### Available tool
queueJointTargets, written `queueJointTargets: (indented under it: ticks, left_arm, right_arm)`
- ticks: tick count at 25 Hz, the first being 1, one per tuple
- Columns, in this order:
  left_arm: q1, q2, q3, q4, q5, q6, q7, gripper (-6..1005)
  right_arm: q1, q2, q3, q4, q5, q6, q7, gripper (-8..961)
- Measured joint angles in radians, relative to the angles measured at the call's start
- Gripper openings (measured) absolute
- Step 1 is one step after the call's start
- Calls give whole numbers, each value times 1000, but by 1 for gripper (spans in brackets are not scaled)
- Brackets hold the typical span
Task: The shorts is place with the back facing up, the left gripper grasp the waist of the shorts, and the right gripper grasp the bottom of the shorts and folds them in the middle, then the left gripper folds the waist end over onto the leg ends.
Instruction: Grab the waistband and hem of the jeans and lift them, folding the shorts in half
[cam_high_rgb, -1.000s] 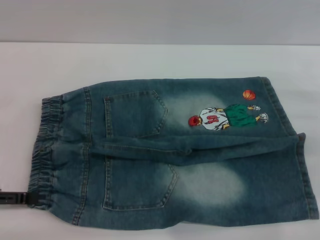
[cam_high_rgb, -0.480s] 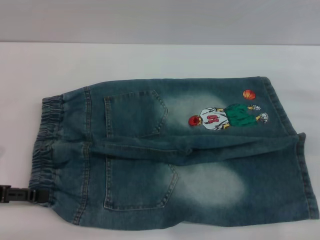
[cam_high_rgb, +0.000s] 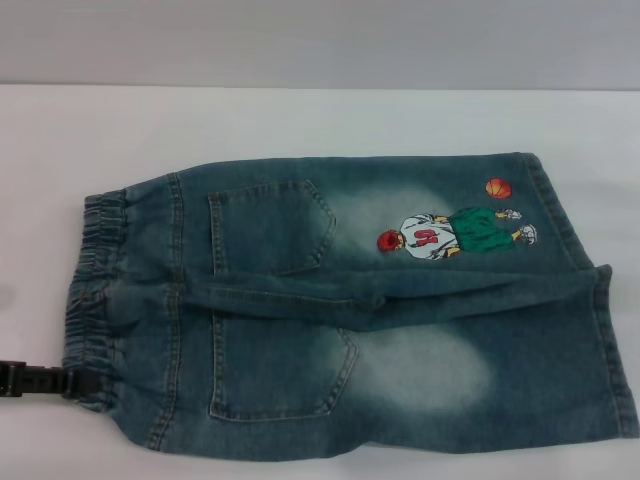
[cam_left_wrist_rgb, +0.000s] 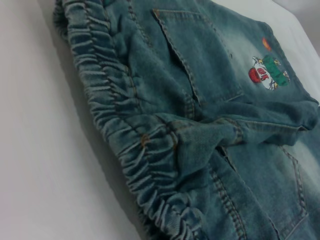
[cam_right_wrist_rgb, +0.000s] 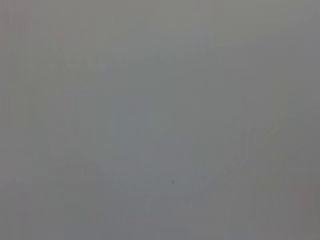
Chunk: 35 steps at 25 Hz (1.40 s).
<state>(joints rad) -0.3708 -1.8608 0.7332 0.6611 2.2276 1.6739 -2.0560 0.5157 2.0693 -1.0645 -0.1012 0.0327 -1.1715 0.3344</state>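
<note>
The shorts (cam_high_rgb: 340, 305) are laid flat, back up, on the table (cam_high_rgb: 300, 120), so the left gripper (cam_high_rgb: 75, 383), finger state indiscernible, is positioned at the waistband (cam_left_wrist_rgb: 125, 125) corner for grasping.

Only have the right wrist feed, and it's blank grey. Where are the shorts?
Observer: Head view shows the shorts flat on the white table, waistband toward the robot's left.
Operator: Left end effector?
Observer: The left end effector is at the waistband's near corner. The right end effector shows in no view.
Operator: Back side up?
Observer: Yes. Both back pockets show, and there's a cartoon print on the far leg.
</note>
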Motion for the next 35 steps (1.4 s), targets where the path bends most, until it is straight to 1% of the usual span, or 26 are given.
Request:
queueJointTargets:
  ticks: [5,11,16,22,26,29,32,33,34,35]
  left_arm:
    - [10,0,-7,6,0,-25,2,710]
    - [15,1,-39,4,0,-41,4,483]
    - [15,4,-38,2,6,-39,4,246]
    - [15,5,-40,2,7,-40,4,56]
    - [15,6,-50,2,8,-41,4,42]
    - [15,4,-61,2,5,-42,4,32]
    - [14,1,-92,1,4,-39,4,28]
    - [14,-1,-103,2,3,-36,4,28]
    - [14,-1,-108,1,3,-34,3,28]
    - [14,-1,-111,1,2,-33,3,28]
  right_arm:
    - [0,0,0,0,1,1,0,635]
    - [0,0,0,0,4,1,0,635]
    - [-1,0,0,0,6,1,0,635]
    - [1,0,0,0,6,1,0,635]
    - [2,0,-5,-1,2,1,19,635]
    - [-7,-2,-24,-38,-59,1,123,635]
    - [-44,-19,-40,-141,-242,0,344,635]
    - [-57,-29,-42,-181,-319,-2,429,635]
    - [-67,-43,-41,-223,-410,-5,536,635]
    - [-71,-54,-39,-250,-462,-9,599,635]
